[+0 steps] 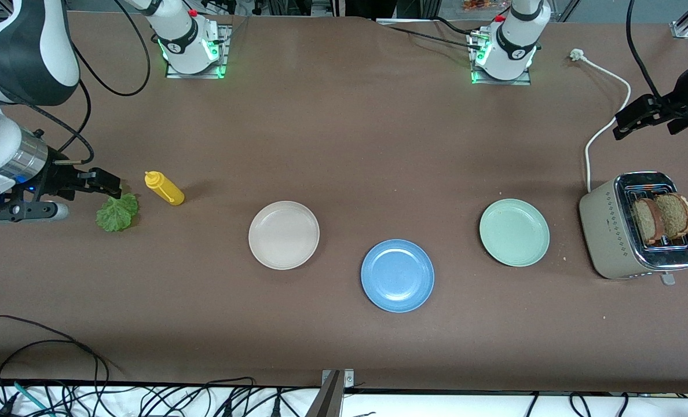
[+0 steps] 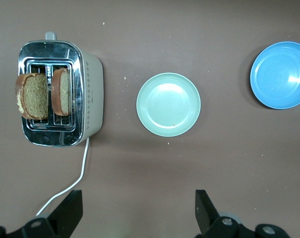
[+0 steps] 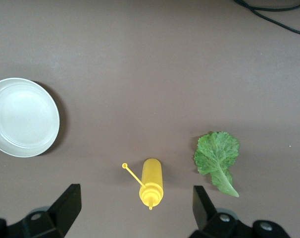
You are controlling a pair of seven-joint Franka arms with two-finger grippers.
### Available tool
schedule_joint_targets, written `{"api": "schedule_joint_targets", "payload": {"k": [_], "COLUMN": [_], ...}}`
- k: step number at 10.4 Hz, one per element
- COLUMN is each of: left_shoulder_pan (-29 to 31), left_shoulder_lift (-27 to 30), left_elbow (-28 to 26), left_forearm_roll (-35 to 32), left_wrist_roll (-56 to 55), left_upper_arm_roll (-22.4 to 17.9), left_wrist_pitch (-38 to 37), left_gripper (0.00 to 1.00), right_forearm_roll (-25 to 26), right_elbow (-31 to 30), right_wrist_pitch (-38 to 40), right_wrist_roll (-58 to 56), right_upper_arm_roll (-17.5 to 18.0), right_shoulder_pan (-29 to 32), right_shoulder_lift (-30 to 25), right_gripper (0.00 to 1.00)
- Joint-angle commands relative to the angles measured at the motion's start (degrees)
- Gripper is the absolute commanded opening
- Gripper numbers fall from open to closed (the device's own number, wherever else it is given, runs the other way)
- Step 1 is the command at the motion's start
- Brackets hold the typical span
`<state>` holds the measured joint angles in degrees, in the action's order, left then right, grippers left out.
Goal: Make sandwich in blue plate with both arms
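Note:
The blue plate (image 1: 397, 275) (image 2: 281, 74) lies bare near the table's middle, nearest the front camera of the three plates. Two brown bread slices (image 1: 665, 217) (image 2: 33, 96) stand upright in the toaster (image 1: 616, 231) (image 2: 90, 94) at the left arm's end. A frilly green lettuce leaf (image 1: 117, 212) (image 3: 217, 156) lies flat at the right arm's end. My left gripper (image 1: 625, 123) (image 2: 138, 208) hangs open and holds nothing, over the table by the toaster's cord. My right gripper (image 1: 109, 183) (image 3: 135, 206) is open too, over the table beside the lettuce and a yellow bottle.
A yellow squeeze bottle (image 1: 164, 188) (image 3: 151, 181) lies on its side beside the lettuce. A beige-pink plate (image 1: 284, 235) (image 3: 22, 116) and a pale green plate (image 1: 514, 232) (image 2: 168, 104) flank the blue one. The toaster's white cord (image 1: 607, 124) trails toward the left arm's base.

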<state>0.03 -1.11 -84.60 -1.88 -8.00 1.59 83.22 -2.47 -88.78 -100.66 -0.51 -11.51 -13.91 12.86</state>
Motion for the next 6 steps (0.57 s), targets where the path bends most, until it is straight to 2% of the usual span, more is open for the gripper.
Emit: {"api": "schedule_joint_targets", "payload": {"k": [1, 6], "left_shoulder_pan": [0.5, 1.38], "left_shoulder_lift": [0.58, 0.58], "left_elbow": [-0.13, -0.48], "left_forearm_roll": [1.8, 1.8], "left_wrist_roll": [1.32, 1.41], "left_upper_arm_roll": [0.08, -0.01], "left_wrist_pitch": [-0.6, -0.69], "left_gripper": [1.0, 1.0], "right_forearm_roll": [-0.43, 0.09], "right_elbow": [1.51, 1.51], "right_wrist_pitch": [1.25, 1.17], "right_wrist_roll": [0.77, 0.78], "right_upper_arm_roll": [0.08, 0.17], "right_shoulder_pan": [-0.06, -0.24], "right_shoulder_lift": [0.5, 0.5], "right_gripper": [1.0, 1.0]}}
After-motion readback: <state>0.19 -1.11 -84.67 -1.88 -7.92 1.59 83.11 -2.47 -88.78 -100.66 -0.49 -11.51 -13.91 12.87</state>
